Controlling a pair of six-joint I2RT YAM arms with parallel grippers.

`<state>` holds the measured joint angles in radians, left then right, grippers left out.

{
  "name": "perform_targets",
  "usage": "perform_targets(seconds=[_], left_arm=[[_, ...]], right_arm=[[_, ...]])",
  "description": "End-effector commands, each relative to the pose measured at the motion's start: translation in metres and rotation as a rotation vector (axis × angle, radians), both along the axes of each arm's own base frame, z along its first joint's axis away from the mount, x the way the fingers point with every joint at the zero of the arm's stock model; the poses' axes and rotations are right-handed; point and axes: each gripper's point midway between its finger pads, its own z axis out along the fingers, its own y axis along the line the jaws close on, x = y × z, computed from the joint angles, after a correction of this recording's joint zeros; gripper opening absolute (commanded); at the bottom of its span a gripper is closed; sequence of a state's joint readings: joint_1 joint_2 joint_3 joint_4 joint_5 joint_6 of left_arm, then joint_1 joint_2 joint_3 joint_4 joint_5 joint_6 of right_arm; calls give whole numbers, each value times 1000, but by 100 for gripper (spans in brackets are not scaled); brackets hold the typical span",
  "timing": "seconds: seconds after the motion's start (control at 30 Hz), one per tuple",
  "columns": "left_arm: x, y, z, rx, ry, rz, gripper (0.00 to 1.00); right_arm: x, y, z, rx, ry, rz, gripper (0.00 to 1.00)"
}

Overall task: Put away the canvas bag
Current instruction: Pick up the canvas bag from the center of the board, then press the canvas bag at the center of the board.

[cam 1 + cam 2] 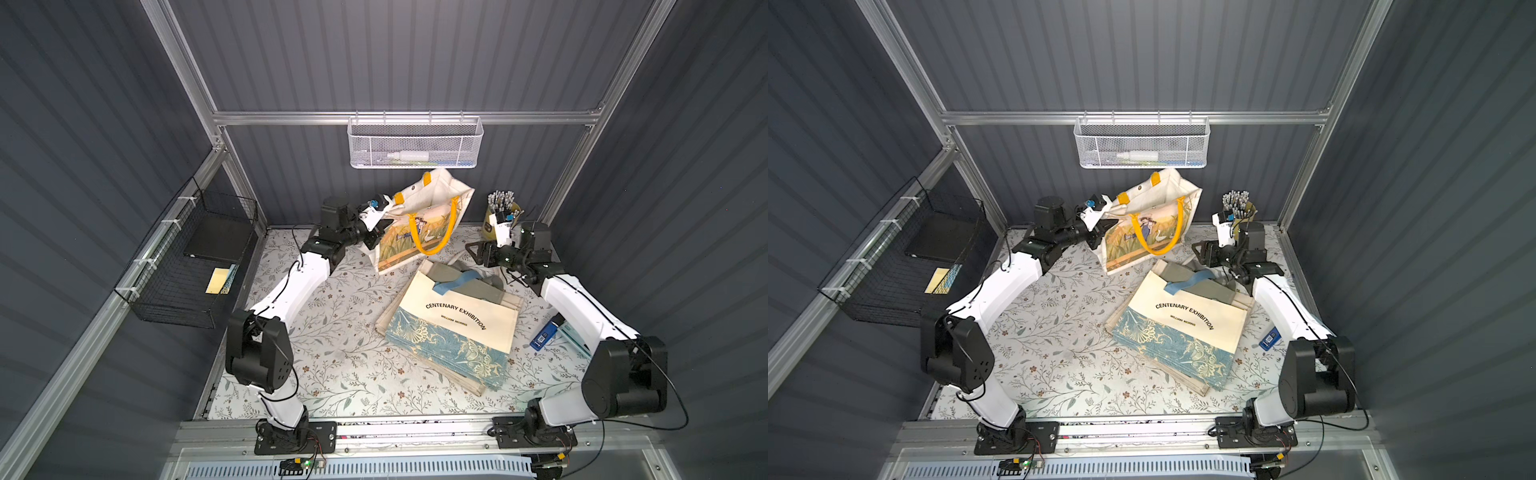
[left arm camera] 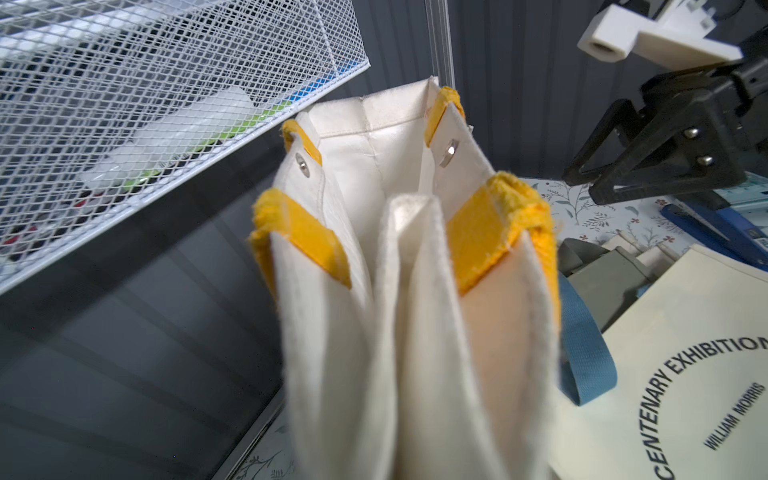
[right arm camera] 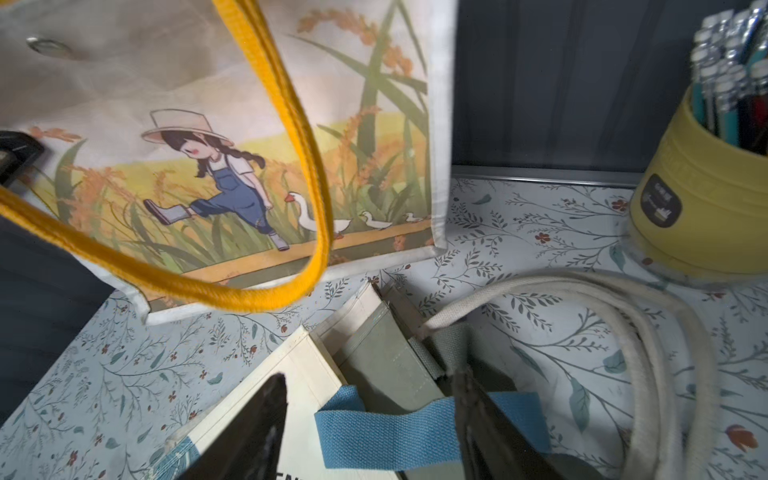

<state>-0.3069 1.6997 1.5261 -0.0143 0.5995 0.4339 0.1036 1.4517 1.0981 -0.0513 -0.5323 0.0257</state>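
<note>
Left gripper [image 1: 380,226] is pinched shut on the side edge of the canvas bag [image 1: 419,232]. In both top views you see the bag standing upright just ahead of its jaws. In the left wrist view, your bag's folded edge [image 2: 415,332] runs straight out from that gripper. In the right wrist view, your right gripper [image 3: 370,386] stands spread above the folded bags [image 3: 374,361], with the canvas bag [image 3: 208,166] ahead of it, not touching.

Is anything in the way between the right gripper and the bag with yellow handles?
Nothing visible does. The right gripper hangs open beside the yellow-handled bag, apart from it; the folded bags lie below that gap. The left gripper is shut on the bag's edge.
</note>
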Motion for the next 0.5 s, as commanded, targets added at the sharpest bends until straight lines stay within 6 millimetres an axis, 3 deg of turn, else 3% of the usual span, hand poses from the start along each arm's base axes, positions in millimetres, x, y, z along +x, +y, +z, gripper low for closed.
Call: perform_targets(seconds=[0.0,0.07,0.2,0.27,0.3,0.47], left_arm=[[-44,-5,56,-42,-117,-179,0],[-54,-1,67,-62,-100,-231,0],[-69,5,74,-75,-70,-312,0],[-76,7,74,-80,-62,-347,0],[-81,8,74,-77,-58,-364,0],[-98,16,73,-69,-22,-412,0]], right_arm=[[-31,13,23,11,-160,203,65],[-53,20,30,-27,-279,302,64],[-65,9,45,-97,-404,236,68],[-69,7,45,-128,-420,232,75],[-70,6,45,-137,-422,233,97],[-79,5,55,-157,-472,243,99]])
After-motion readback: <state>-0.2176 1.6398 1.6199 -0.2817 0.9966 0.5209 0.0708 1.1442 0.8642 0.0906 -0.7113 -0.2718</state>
